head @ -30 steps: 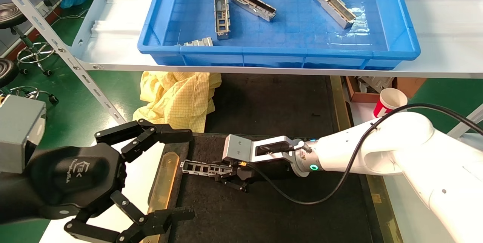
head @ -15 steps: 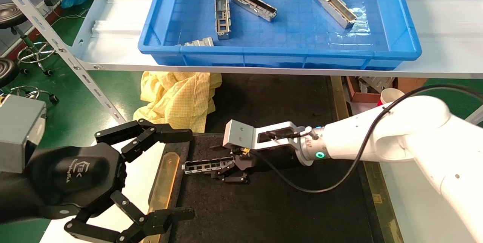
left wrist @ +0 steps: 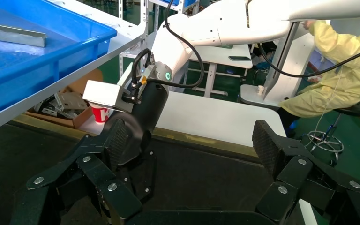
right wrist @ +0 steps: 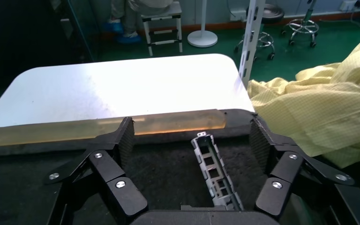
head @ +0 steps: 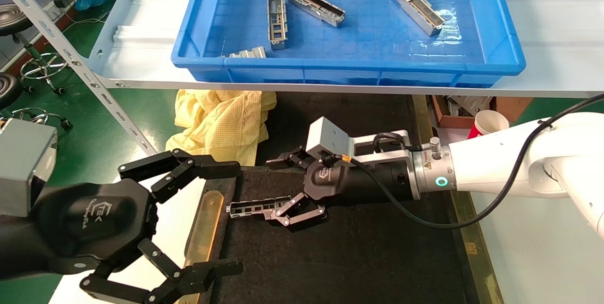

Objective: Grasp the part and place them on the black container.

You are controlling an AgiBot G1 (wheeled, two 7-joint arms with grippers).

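Observation:
The part (head: 257, 206), a slim grey metal channel with rectangular cut-outs, lies flat on the black container (head: 358, 257) near its left brass-coloured strip (head: 203, 228). My right gripper (head: 284, 184) is open, with one finger above the part's right end and one just in front of it. In the right wrist view the part (right wrist: 213, 169) lies on the black container (right wrist: 159, 168) between the spread fingers (right wrist: 124, 137), touching neither. My left gripper (head: 229, 219) is open and empty at the container's left edge; it also shows in the left wrist view (left wrist: 192, 145).
A blue crate (head: 349, 65) on the shelf above holds several more grey parts (head: 316, 5). A yellow cloth (head: 222, 120) lies behind the container's left corner. A red and white paper cup (head: 488, 127) and a cardboard box (head: 453, 115) stand at the right.
My right gripper has opened and let go of the part, then turned. The part stays on the black container. The left arm has not moved.

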